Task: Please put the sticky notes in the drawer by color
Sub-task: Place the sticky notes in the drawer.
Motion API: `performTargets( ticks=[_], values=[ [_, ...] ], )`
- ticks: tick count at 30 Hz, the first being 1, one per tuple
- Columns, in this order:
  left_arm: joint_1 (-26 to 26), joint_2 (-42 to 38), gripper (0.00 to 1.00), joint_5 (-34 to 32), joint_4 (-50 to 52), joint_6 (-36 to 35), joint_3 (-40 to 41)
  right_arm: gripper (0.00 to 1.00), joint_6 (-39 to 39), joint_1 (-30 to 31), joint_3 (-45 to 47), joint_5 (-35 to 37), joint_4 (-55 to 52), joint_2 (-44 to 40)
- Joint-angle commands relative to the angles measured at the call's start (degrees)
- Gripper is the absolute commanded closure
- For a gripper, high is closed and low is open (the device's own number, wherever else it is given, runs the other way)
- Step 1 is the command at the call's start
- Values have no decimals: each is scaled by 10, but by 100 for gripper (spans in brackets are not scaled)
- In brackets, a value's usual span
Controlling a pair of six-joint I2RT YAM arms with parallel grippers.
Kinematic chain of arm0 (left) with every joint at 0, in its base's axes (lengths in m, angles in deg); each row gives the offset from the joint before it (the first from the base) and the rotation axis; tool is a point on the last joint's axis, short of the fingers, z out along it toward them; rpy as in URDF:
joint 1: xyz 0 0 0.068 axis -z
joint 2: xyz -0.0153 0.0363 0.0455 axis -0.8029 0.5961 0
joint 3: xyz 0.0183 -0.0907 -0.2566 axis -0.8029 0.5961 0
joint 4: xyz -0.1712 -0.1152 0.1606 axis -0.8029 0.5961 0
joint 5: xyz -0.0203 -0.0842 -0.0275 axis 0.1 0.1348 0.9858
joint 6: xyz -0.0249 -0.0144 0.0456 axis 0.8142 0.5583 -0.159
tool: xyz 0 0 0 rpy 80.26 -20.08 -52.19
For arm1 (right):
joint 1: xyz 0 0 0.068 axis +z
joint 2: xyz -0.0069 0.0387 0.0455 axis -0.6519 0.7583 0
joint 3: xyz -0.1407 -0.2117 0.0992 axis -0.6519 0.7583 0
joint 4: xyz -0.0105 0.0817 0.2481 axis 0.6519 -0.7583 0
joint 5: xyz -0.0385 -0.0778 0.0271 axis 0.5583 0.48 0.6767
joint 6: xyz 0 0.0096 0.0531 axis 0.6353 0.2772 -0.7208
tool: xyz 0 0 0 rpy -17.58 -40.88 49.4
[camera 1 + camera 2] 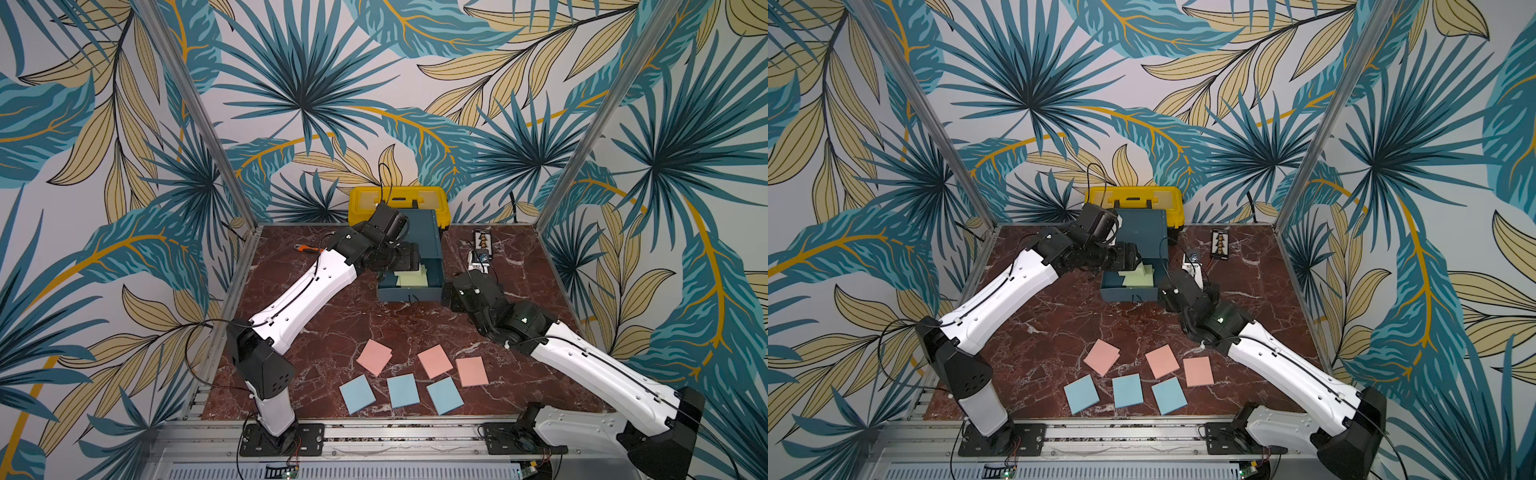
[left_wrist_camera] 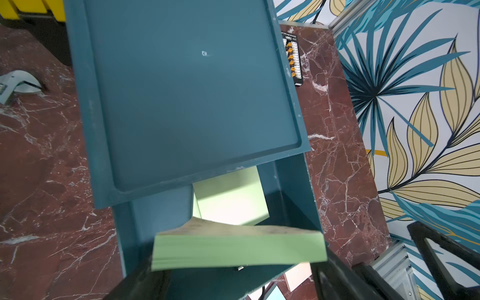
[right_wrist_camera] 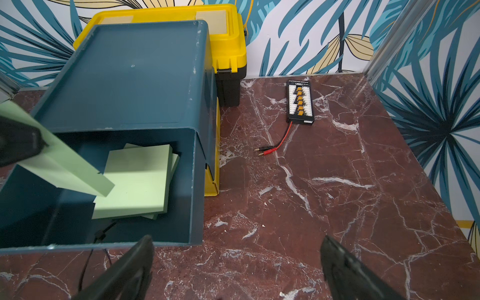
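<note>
Left jaws are clamped on a green pad (image 2: 233,249), tilted over the open top drawer (image 3: 196,194), above two green pads (image 3: 137,181) lying inside. My right jaws are wide apart and empty, low over the bench (image 1: 332,316) just beside that drawer. Three pink pads (image 1: 375,356) and three blue pads (image 1: 402,390) lie at the bench front.

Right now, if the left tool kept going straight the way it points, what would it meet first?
Probably the green sticky notes lying in the open teal drawer. The left tool, shut on another green pad, points down into it, so that pad would touch first; depth is unclear.
</note>
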State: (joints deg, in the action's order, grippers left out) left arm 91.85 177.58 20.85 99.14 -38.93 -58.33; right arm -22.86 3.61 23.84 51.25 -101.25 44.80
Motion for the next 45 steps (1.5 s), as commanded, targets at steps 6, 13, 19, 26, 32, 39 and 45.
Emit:
performTargets(
  ticks=[6,13,19,26,32,39,45],
  values=[
    [2,22,17,-8,-11,-11,14,1,-6,-3,19,16,-5,-12],
    [1,23,9,0,-12,-13,14,1,-12,-3,25,17,-10,-20],
    [2,13,0,-3,-14,-23,3,1,-16,-3,25,15,-13,-24],
    [2,4,0,1,-8,-29,-12,1,-20,-3,26,14,-19,-31],
    [1,-31,0,-19,-18,-29,3,1,-19,-3,36,13,-3,-36],
    [-4,-95,0,-50,-23,-36,43,1,-9,-3,24,13,-1,-30],
    [-15,-173,0,-86,0,-26,118,1,-2,-3,34,15,14,-30]
  ],
)
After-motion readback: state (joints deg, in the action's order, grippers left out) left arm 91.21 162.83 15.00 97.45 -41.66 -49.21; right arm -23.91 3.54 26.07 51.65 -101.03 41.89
